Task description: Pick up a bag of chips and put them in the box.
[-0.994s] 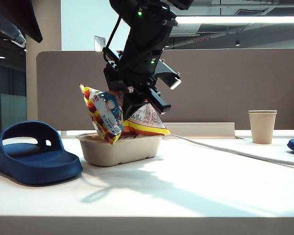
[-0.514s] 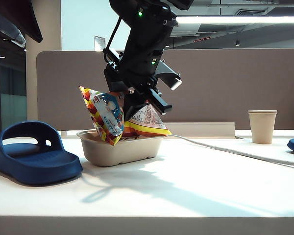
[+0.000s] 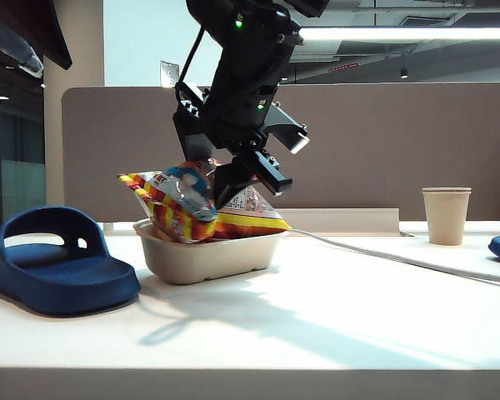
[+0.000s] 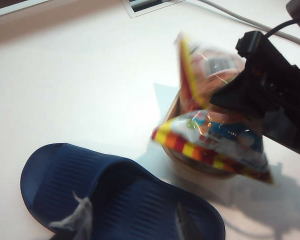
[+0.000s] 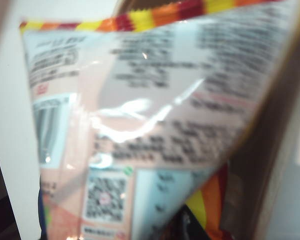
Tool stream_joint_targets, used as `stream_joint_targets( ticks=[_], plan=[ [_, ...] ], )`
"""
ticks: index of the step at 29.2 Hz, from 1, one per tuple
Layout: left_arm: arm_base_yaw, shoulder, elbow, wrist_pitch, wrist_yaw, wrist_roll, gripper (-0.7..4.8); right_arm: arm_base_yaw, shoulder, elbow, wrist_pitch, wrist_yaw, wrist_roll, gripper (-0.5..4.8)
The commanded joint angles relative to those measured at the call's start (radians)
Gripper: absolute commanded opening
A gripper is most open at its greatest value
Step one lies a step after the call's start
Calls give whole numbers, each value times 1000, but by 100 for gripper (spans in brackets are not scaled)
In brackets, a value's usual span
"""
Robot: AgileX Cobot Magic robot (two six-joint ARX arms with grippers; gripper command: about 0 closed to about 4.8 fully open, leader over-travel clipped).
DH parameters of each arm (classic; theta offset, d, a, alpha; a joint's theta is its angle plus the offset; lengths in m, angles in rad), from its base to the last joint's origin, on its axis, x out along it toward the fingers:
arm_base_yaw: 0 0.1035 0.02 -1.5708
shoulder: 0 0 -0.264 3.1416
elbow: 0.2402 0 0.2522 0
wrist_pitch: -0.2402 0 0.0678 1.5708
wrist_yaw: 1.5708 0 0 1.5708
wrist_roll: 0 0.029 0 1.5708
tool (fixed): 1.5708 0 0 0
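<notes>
1. The right gripper [image 3: 225, 179] hangs over the box [image 3: 207, 257], which sits left of centre on the white table [image 3: 333, 317], its black arm coming down steeply from the top of the exterior view.
2. The bag of chips [image 3: 177, 202] lies tipped across the left end of the box, its striped edge jutting out past the rim toward the left (a second, paler panel of packaging [image 3: 248, 210] shows just to its right, over the box's middle).
3. The right gripper's jaws are parted, though in the exterior view the fingertips are lost against the bag, and the right wrist view is filled by a blurred printed panel [image 5: 155, 125] with a QR code.
4. The left gripper [image 4: 130, 222] shows at the top left of the exterior view and as two pale fingertips at the edge of its own wrist view, standing wide apart and holding nothing, above a blue slipper [image 4: 115, 195].
5. That blue slipper [image 3: 54, 262] rests on the table just left of the box, apart from it.
6. A beige paper cup [image 3: 446, 215] stands well to the right, toward the far edge.
7. A grey cable [image 3: 383, 254] runs from behind the box toward the right.
</notes>
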Motion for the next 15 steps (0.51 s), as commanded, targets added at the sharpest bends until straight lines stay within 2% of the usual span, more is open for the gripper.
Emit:
stream_joint_targets(
  ticks=[1, 15],
  plan=[
    [0, -3, 5, 13, 3, -2, 215, 0, -8, 6, 6, 2, 2, 249],
    [0, -3, 5, 13, 3, 0, 215, -10, -29, 7, 2, 6, -25, 275]
  ],
)
